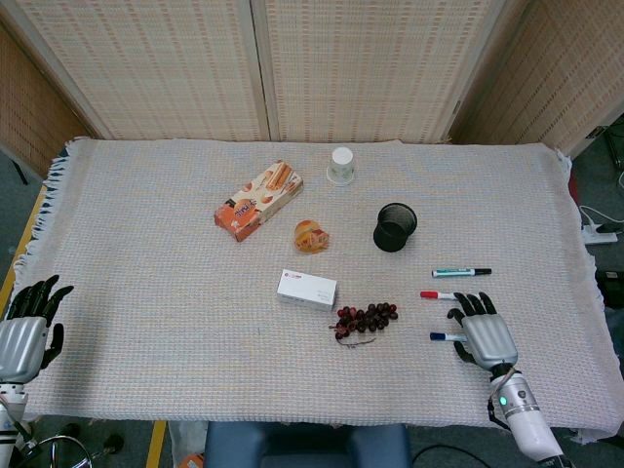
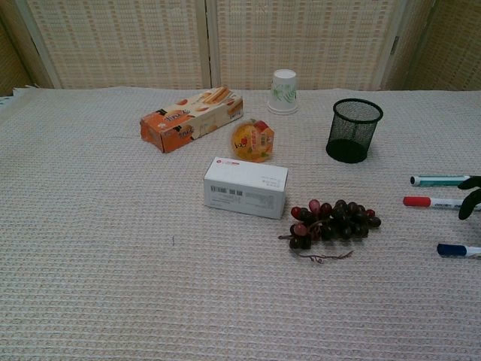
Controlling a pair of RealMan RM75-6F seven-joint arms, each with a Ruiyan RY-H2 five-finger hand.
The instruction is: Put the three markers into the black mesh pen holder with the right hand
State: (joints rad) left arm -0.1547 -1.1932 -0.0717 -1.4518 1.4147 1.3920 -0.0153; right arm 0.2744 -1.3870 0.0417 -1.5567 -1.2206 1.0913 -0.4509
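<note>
Three markers lie at the right of the table: a green one (image 1: pixel 461 272) (image 2: pixel 438 180) farthest back, a red one (image 1: pixel 437 294) (image 2: pixel 430 201) in the middle, a blue one (image 1: pixel 444 336) (image 2: pixel 455 250) nearest. My right hand (image 1: pixel 481 330) (image 2: pixel 471 195) hovers over the right ends of the red and blue markers, fingers spread, holding nothing. The black mesh pen holder (image 1: pixel 395 226) (image 2: pixel 354 130) stands upright behind the markers. My left hand (image 1: pixel 26 327) hovers open at the table's left edge.
A bunch of dark grapes (image 1: pixel 366 319) lies left of the markers. A white box (image 1: pixel 306 290), an orange jelly cup (image 1: pixel 311 236), a biscuit box (image 1: pixel 258 200) and a paper cup (image 1: pixel 340 165) sit further left and back.
</note>
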